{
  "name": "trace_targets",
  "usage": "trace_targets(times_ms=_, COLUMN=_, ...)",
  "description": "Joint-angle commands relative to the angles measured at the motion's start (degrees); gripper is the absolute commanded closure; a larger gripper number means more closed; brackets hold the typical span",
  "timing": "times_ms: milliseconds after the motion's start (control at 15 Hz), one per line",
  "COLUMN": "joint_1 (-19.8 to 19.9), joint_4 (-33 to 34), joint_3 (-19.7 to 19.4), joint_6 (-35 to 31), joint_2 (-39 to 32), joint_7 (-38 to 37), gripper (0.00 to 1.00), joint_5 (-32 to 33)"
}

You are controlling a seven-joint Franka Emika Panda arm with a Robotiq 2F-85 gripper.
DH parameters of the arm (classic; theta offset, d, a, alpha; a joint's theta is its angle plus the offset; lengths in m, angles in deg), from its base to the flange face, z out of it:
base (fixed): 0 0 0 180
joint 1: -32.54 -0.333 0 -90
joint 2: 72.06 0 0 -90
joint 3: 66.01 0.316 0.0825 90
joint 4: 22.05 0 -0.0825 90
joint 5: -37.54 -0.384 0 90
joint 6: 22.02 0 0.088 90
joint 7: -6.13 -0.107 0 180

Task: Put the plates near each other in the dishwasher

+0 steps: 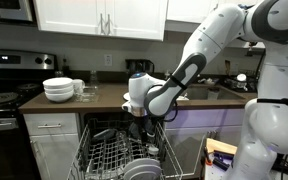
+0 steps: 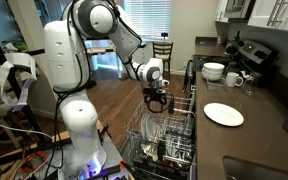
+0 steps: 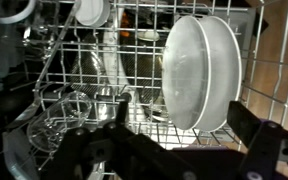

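In the wrist view two white plates stand on edge, side by side, between the tines of the dishwasher's wire rack. My gripper hangs just above that rack and is open; its dark fingers sit either side of the plates' lower rim and touch nothing. In both exterior views the gripper is low over the pulled-out upper rack of the dishwasher. Another white plate lies flat on the dark countertop.
A stack of white bowls and a white mug stand on the counter by the stove. A clear glass lies in the rack's left side. A wooden chair stands on the far floor.
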Motion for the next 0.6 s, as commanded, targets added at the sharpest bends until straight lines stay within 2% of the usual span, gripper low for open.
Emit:
trace_targets(times_ms=0, joint_1=-1.5, joint_4=-2.4, joint_3=-1.4, joint_6=-1.9, joint_2=4.5, joint_7=-12.9, gripper=0.00, joint_5=15.5)
trace_targets(times_ms=267, joint_1=-0.8, joint_4=-1.7, joint_3=-1.6, joint_6=1.1, joint_2=5.8, joint_7=-28.8, gripper=0.00, joint_5=32.8)
trace_targets(times_ms=533, joint_1=-0.1, joint_4=-1.1, joint_3=-2.3, joint_6=3.1, joint_2=6.0, joint_7=-41.5, gripper=0.00, joint_5=46.3)
